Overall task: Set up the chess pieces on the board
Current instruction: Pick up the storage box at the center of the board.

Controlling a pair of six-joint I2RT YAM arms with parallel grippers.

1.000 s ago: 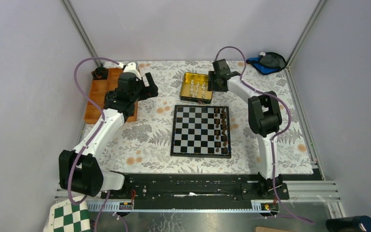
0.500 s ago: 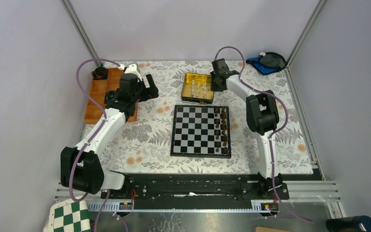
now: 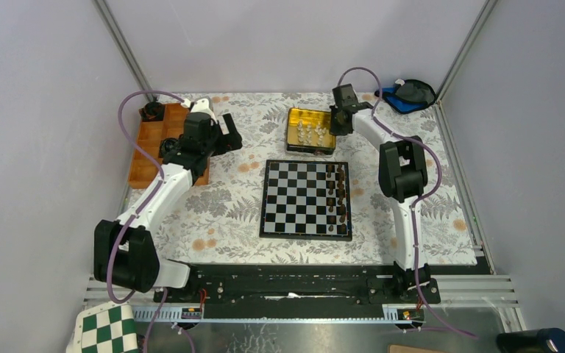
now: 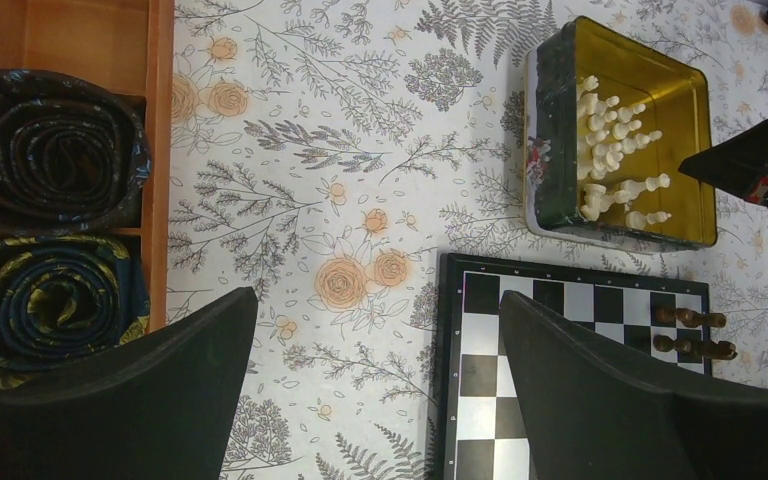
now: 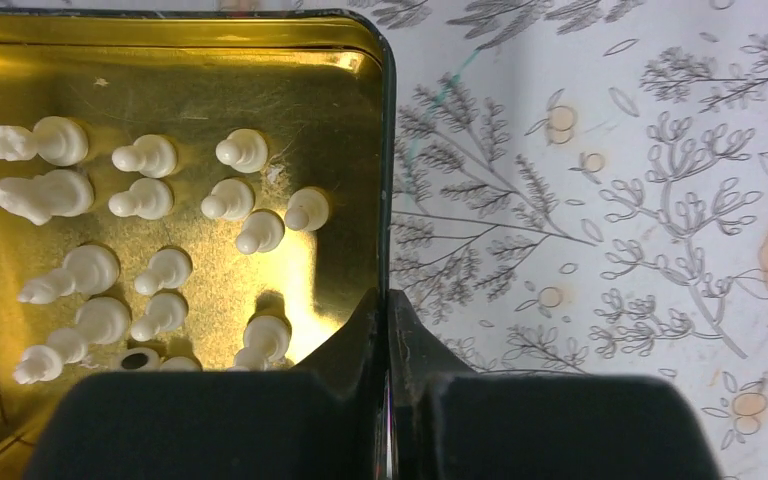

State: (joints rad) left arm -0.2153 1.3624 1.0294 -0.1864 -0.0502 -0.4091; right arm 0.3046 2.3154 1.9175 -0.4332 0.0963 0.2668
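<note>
right gripper [image 5: 388, 320] jaws pinched tight on the right wall of gold tin [image 5: 388, 150], white chess pieces [image 5: 146, 156] standing inside, tin just behind the board [image 3: 298, 198] with dark pieces [image 3: 336, 193]; left gripper [image 4: 378, 300] jaws spread wide over floral cloth [image 4: 310, 150].

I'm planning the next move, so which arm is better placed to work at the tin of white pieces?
Likely right: the right gripper is shut on the wall of the tin beside the white pieces, while the left gripper hangs open, left of the board.
</note>
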